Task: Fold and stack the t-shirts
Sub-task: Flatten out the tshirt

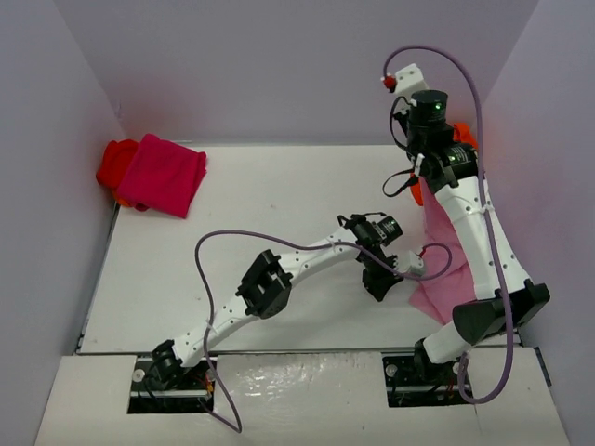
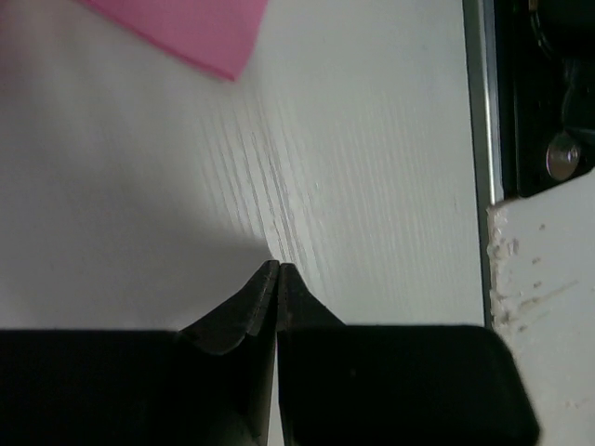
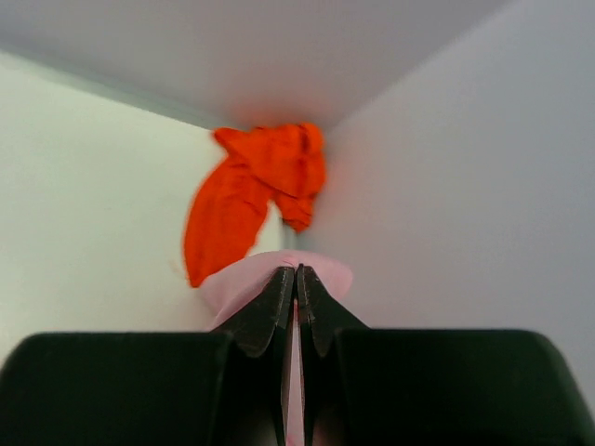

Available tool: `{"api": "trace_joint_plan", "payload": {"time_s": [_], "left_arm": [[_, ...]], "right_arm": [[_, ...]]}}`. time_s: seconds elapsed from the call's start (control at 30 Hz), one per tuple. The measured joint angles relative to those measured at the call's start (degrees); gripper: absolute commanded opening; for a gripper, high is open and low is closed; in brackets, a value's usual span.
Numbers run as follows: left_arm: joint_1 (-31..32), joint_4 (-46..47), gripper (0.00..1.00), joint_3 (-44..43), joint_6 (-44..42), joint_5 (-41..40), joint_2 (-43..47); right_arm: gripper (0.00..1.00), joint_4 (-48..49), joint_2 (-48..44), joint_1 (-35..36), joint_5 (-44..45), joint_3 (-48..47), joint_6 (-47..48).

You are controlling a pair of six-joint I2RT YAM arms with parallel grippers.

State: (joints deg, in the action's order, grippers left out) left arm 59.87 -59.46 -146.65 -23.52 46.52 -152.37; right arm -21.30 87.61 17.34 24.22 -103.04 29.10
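Note:
The light pink t-shirt (image 1: 433, 295) hangs at the right from my raised right gripper (image 3: 297, 269), which is shut on a fold of it (image 3: 232, 283); its lower end rests on the table. My left gripper (image 2: 278, 266) is shut with nothing in it, low over bare table just beside the pink hem (image 2: 200, 30), and shows in the top view as well (image 1: 379, 282). The orange t-shirt (image 3: 253, 197) lies crumpled in the back right corner (image 1: 465, 137). At the back left, the folded magenta t-shirt (image 1: 165, 174) lies on the red one (image 1: 113, 163).
Walls close in the table on the left, back and right. The table's near edge (image 2: 478, 139) and the right arm's base recess (image 2: 548, 93) lie close to my left gripper. The right arm's purple cable (image 1: 479, 102) loops high over the right side.

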Motion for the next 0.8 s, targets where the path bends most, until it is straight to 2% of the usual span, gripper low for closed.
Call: {"api": "trace_joint_plan", "payload": {"time_s": [0.2,0.33,0.5,0.63,0.8], "left_arm": [[-6.86,3.31,0.00,21.63,0.60,-7.41,16.75],[-15.78,5.94,0.00,30.32,0.21,-15.13,30.63],[-25.22,6.64,0.00,35.88,-0.42,-23.66,47.42],[-25.06,5.95,0.00,38.70,-0.49,-27.05,56.13],[-22.82,5.26,0.00,39.30,-1.00,-26.07,57.02]], "right_arm": [[0.00,-4.31,5.77,9.81,-5.57,-4.25,1.72],[0.00,-9.15,12.15,14.41,-10.88,-17.18,1.96],[0.00,-13.52,17.63,17.10,-21.02,-37.61,-0.09],[0.00,-13.77,17.48,16.65,-25.53,-44.39,-1.45],[0.00,-10.88,16.36,16.47,-23.28,-38.43,-1.90]]}}
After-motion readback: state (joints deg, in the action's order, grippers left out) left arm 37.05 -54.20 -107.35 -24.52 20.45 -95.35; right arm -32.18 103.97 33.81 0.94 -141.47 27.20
